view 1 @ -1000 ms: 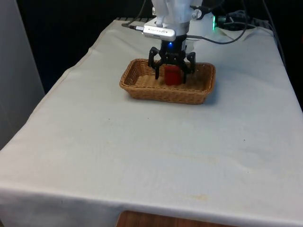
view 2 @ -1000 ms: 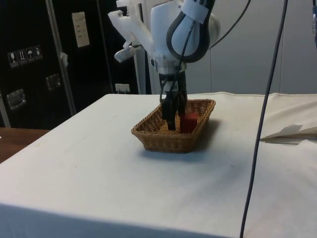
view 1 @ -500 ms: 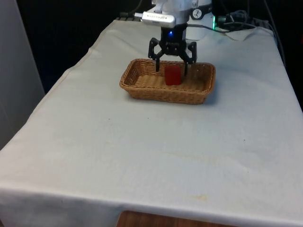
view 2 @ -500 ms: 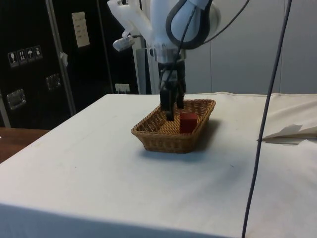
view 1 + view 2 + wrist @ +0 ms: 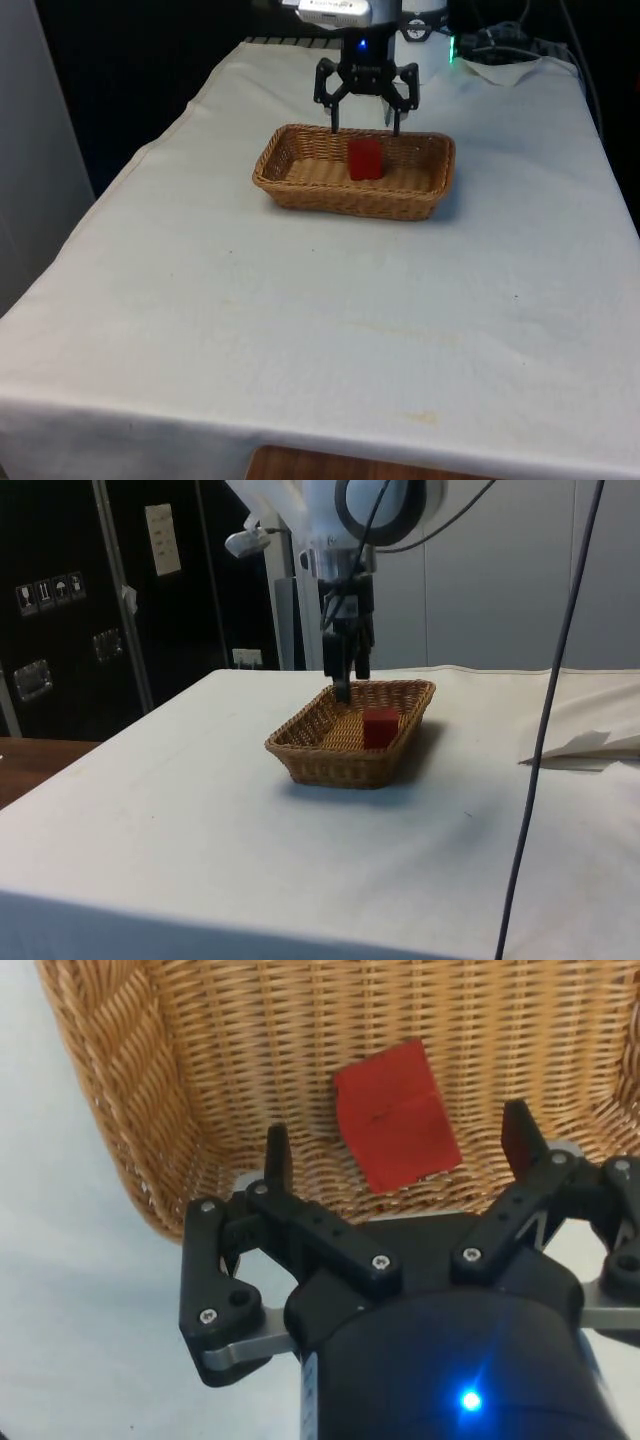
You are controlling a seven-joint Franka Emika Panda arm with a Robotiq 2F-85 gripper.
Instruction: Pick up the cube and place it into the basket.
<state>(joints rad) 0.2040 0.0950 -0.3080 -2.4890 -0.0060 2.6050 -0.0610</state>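
Looking across the table in the front view, we count one red cube, one wicker basket and one gripper. The cube sits on the basket floor, about midway along the basket and toward its far wall, resting flat. The basket's long axis runs from the front view's left to its right. The gripper hangs above the cube and clear of it, fingers spread apart and holding nothing. A white cloth covers the table, and cables lie at the far end, well apart from the basket.

From the side view we again find one cube inside the one basket, its top near rim height. The gripper hangs over the basket's far part, its tips just above the rim. One cable hangs down across the picture in front of the table.

In the wrist view, the cube lies on the weave, its edges turned slightly askew to the basket walls. Both fingertips stand wide of it, untouching.
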